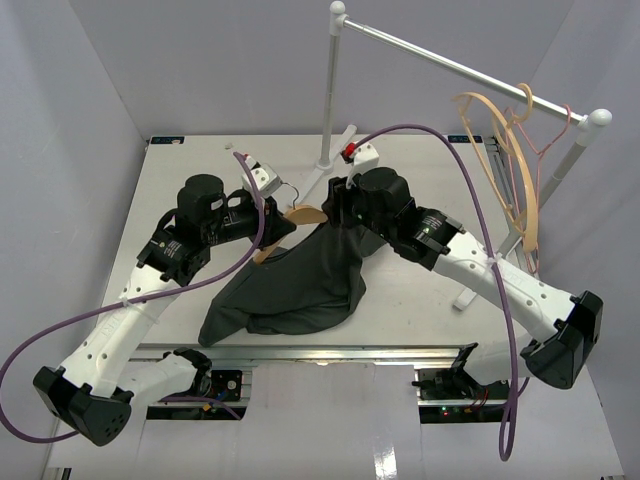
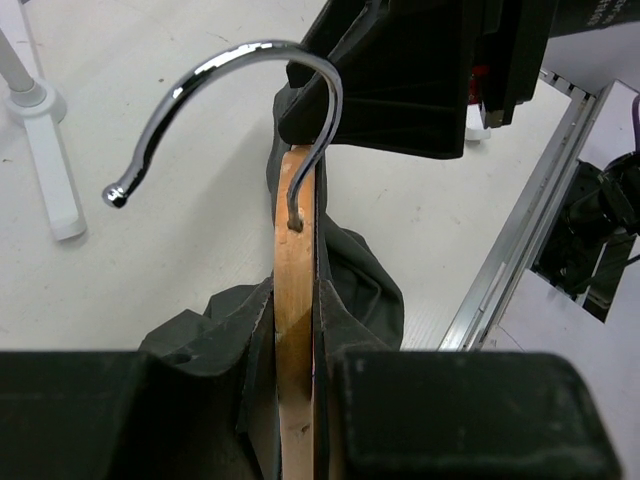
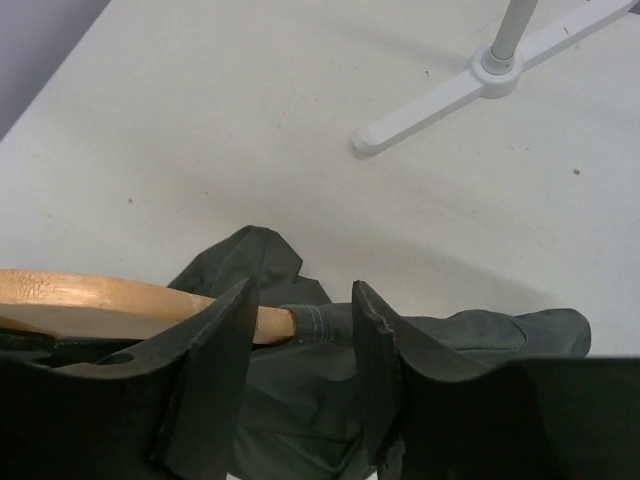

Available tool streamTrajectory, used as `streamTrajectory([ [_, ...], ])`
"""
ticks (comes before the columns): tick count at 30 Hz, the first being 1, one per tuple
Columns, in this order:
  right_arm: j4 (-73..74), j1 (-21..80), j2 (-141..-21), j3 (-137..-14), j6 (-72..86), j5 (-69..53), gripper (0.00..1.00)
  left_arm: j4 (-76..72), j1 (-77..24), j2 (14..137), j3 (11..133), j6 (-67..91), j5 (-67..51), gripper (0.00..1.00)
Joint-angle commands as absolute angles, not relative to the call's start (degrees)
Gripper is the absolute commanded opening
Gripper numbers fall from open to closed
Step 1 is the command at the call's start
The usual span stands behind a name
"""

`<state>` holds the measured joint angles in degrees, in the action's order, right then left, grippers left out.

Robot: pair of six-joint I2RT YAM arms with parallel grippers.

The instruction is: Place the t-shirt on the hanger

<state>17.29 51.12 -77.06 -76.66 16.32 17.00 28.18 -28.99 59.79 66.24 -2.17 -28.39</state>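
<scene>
Top view: hanger (image 1: 300, 216) lies mid-desk (image 1: 420, 290), long axis running left-right between both arms, shirt (image 1: 295, 285) draped toward the near edge.

Left wrist: left end effector (image 2: 297, 400) clamps the hanger edge-on.

Right wrist: right end effector (image 3: 300, 325) opens around the shirt at the hanger's tip.

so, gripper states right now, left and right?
Left gripper: closed on the hanger.
Right gripper: opening around the t-shirt fabric.

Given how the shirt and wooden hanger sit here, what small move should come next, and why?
Probably the right pincer should let go of the t-shirt and take the hanger near its hook. The left pincer clamps the wood edge-on, and the hanger's end goes in under the fabric, so that shoulder seems already covered.
</scene>
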Motion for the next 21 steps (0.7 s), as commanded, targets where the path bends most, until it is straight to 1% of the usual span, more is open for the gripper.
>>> streamTrajectory([
  [1, 17.75, 51.15, -72.83, -78.45, 8.06, 12.67, 0.52, 29.21, -29.09, 57.72, 67.60, -3.43, -32.62, 0.00],
  [5, 16.33, 51.18, -67.11, -77.73, 0.62, -2.49, 0.58, 30.41, -29.09, 56.01, 67.66, -2.63, -40.26, 0.00],
  [10, 12.46, 51.24, -63.16, -77.38, -3.67, -16.02, 0.64, 30.25, -29.09, 54.79, 66.82, -1.76, -43.66, 0.00],
  [12, 12.23, 51.24, -63.35, -78.07, -4.34, -19.07, 0.66, 30.31, -29.09, 54.84, 66.64, -1.84, -44.89, 0.00],
  [16, 10.91, 51.24, -65.26, -79.65, -3.79, -20.89, 0.68, 30.08, -29.09, 55.52, 66.14, -1.85, -47.25, 0.00],
  [21, 7.67, 51.24, -69.53, -80.95, -3.03, -24.04, 0.68, 29.56, -29.09, 55.55, 65.17, -2.01, -49.54, 0.00],
])
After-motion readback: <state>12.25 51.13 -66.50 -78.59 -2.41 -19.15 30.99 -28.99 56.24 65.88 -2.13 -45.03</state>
